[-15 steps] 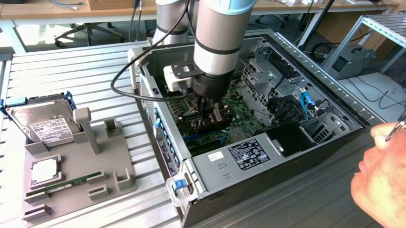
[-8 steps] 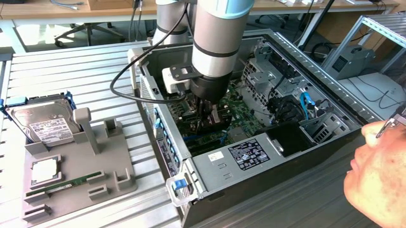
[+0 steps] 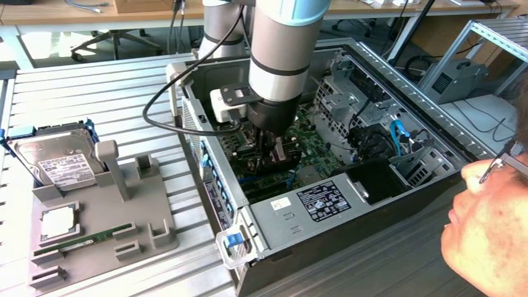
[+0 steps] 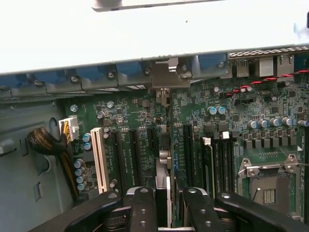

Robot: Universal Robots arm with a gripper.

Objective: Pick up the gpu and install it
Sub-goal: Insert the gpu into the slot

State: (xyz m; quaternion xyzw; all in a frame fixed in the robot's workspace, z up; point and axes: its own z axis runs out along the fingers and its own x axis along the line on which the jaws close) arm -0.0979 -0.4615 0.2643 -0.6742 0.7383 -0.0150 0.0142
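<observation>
Setup sits on a slatted metal table (image 3: 107, 93) in a lab-type room, with wooden desks and cables running along the back. An open PC case (image 3: 396, 111) lies on its side, green motherboard (image 3: 318, 151) facing up.

On the exterior view's left there's a gray holder tray (image 3: 144, 232) with a silver hard drive (image 3: 54, 162) standing in it, a flat square chip (image 3: 58, 221) and a slim green memory stick (image 3: 83, 242). A person's head (image 3: 486, 229) leans in from the exterior view's right. A black cable (image 3: 161, 117) loops off the arm in front of the case wall. Inside the case, drive cages and blue cables crowd the far side.

The gripper (image 4: 169, 203) is down inside the case, jaws clamped on the gpu (image 4: 162, 191), which it holds on edge right above the board. In the wrist view the card's long axis runs parallel to the black expansion slots (image 4: 135, 157) beside the white slot (image 4: 100, 159), its far end pointing at the case's rear wall with the blue slot clips (image 4: 130, 67). Can't tell if it's actually seated in a slot.
</observation>
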